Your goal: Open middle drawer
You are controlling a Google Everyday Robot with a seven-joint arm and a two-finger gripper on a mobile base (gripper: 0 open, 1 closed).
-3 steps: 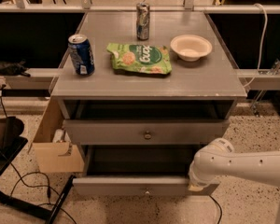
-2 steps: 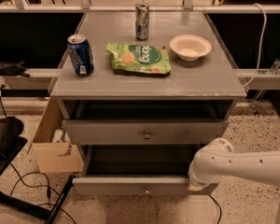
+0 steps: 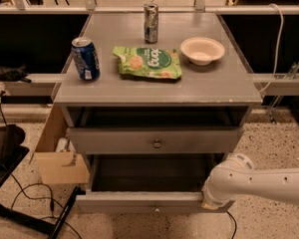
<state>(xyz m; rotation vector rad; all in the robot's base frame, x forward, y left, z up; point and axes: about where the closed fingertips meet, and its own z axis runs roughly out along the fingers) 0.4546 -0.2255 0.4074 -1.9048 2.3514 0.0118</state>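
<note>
The gripper (image 3: pixel 210 203) is at the right end of the middle drawer (image 3: pixel 139 202); its grip cannot be told. Pull straight, avoiding skew.

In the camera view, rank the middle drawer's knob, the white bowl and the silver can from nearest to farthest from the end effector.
The end effector is at the right end of the middle drawer front.
1. Its knob, front centre, just leftward.
2. The white bowl, right side of the tabletop.
3. The silver can, back centre.
</note>
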